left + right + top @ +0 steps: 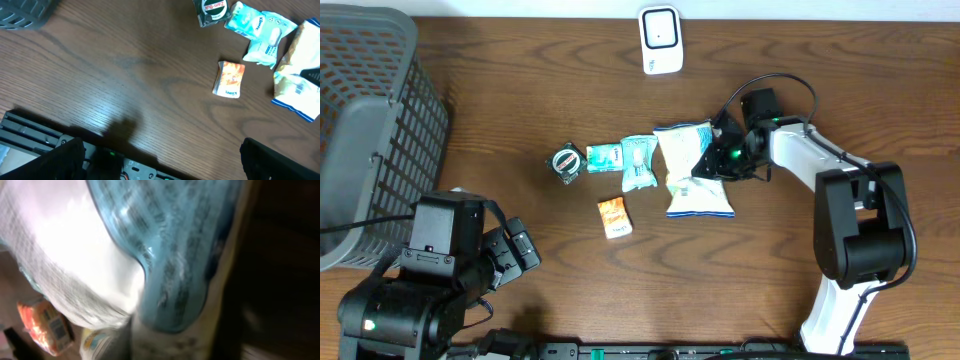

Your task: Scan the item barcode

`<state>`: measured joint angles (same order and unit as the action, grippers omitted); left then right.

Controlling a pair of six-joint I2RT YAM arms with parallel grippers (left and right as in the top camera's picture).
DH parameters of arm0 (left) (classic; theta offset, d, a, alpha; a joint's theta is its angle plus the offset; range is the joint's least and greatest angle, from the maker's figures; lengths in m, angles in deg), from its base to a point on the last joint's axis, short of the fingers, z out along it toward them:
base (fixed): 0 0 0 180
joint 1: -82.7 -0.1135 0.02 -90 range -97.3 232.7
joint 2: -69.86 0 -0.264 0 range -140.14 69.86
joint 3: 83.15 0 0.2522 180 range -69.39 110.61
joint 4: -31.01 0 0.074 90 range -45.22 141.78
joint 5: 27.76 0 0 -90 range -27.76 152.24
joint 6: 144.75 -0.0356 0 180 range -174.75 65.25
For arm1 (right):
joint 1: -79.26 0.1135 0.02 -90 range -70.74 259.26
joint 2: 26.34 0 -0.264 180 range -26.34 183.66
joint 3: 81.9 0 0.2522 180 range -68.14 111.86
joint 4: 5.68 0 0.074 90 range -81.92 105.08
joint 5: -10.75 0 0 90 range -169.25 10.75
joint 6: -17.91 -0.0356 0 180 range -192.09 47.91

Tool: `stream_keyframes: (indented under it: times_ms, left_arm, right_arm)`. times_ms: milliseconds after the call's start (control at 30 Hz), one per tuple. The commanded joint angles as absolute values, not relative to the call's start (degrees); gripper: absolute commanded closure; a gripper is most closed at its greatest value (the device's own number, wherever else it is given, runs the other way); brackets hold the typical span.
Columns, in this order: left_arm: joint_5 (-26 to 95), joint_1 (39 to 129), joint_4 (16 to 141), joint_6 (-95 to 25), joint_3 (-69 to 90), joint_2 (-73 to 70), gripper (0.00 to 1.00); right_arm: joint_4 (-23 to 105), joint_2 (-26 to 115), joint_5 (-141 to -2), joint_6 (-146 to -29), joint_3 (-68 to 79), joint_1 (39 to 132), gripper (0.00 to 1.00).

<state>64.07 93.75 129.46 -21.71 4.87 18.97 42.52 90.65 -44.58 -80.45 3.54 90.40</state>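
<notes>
**RIGHT CLAW ON BAG; SCANNER LIES UP-FRAME**

The right claw (712,163) is closed, apparently pinching the bag (165,255) at its right edge, centre-right of the overhead frame. The bag's long axis runs roughly up-down there. The scanner (660,40) stands at upper centre, up and left of this claw, well apart. The left claw (518,248), lower left, gapes empty and lies farther off.
</notes>
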Motion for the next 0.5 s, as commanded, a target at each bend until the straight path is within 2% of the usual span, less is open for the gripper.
stream_keyframes:
  times_ms: [0,100,267,467]
  left_arm:
    - [64.40,93.77,129.59,-21.43,4.83,19.01,0.02]
    - [64.40,93.77,129.59,-21.43,4.83,19.01,0.02]
    - [64.40,93.77,129.59,-21.45,4.83,19.01,0.02]
    - [64.40,93.77,129.59,-21.43,4.83,19.01,0.03]
  right_arm:
    - [43.13,95.94,-49.78,-80.80,1.38,92.30,0.99]
    - [42.95,96.14,-48.51,-81.72,1.40,92.32,0.99]
    - [41.58,95.11,-38.94,-81.68,2.36,90.70,0.99]
    - [37.69,88.20,-32.55,-81.68,2.42,87.38,0.99]
